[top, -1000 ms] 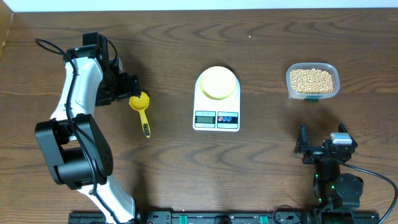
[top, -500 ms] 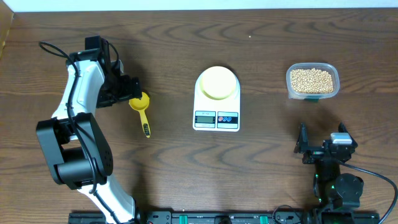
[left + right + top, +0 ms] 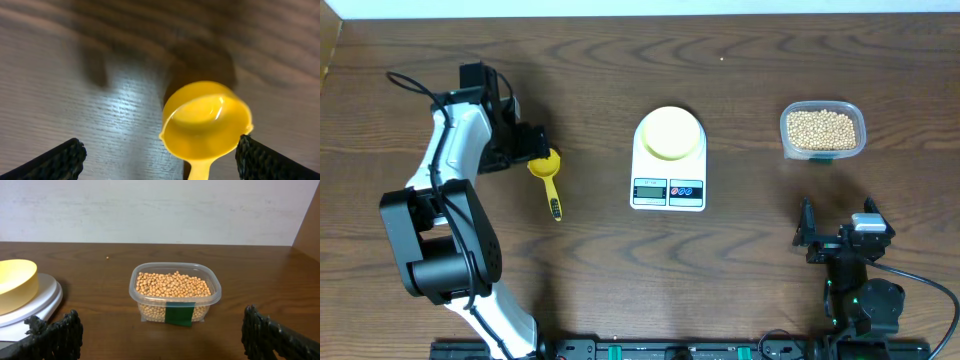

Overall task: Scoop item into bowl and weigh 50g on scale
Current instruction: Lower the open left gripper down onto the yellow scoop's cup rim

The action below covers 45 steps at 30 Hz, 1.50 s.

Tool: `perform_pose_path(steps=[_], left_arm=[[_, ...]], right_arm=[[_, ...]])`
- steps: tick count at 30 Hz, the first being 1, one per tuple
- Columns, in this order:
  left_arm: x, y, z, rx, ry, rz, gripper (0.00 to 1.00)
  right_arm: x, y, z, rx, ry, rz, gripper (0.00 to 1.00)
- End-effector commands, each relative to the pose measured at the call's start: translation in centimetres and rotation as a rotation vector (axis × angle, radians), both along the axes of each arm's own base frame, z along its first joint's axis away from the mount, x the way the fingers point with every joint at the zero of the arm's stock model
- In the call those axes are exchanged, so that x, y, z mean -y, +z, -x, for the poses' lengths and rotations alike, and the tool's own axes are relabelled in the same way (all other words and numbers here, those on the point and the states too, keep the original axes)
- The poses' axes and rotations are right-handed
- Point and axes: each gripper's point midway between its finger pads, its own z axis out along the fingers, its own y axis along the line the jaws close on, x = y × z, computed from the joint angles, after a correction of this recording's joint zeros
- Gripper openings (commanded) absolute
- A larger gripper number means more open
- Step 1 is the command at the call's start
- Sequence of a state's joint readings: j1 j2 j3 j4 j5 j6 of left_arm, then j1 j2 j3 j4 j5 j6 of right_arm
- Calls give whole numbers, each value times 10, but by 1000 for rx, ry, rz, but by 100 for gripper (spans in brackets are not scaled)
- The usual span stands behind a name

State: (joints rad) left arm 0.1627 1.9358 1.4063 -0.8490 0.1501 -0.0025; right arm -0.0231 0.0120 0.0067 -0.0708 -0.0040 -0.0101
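Note:
The beans [image 3: 822,128] [image 3: 172,284] fill a clear tub [image 3: 823,150] [image 3: 175,311] at the right. The pale yellow bowl [image 3: 670,133] [image 3: 15,285] stands on the white scale [image 3: 668,190] [image 3: 37,302] at the table's middle. A bright yellow scoop [image 3: 547,170] [image 3: 206,117] lies on the table at the left, its cup up and with nothing in it. My left gripper [image 3: 532,147] [image 3: 160,162] is open, its fingers on either side of the scoop's cup, the right fingertip [image 3: 262,160] close beside it. My right gripper [image 3: 837,220] [image 3: 165,340] is open and holds nothing, short of the tub.
The scale's display and buttons [image 3: 667,190] face the near edge. The scoop's handle [image 3: 554,200] points toward the near edge. A white wall [image 3: 160,210] runs along the far side of the wooden table [image 3: 740,250].
The left arm's upper part has shifted slightly toward the near edge; its gripper stays at the scoop. The right arm has not moved.

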Motion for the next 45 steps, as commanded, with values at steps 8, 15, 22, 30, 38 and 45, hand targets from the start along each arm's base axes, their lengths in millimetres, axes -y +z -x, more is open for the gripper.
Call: perform_pose_path(steps=[8,15,22,30,38,45], left_arm=[[-7,-24,12,-36,0,-34,98],[-8,-23,7,-13,1,-38,97],[-8,-23,7,-14,1,-38,98],[-8,-23,4,0,1,-41,98],[-8,-23,4,0,1,-41,97],[-8,-23,3,2,1,-41,98]], right_arm=[[2,0,0,1,-7,-13,99],[2,0,0,1,-7,-13,99],[2,0,0,1,-7,-13,99],[2,0,0,1,-7,-13,99],[2,0,0,1,-7,-13,99],[2,0,0,1,-7,-13,99]])
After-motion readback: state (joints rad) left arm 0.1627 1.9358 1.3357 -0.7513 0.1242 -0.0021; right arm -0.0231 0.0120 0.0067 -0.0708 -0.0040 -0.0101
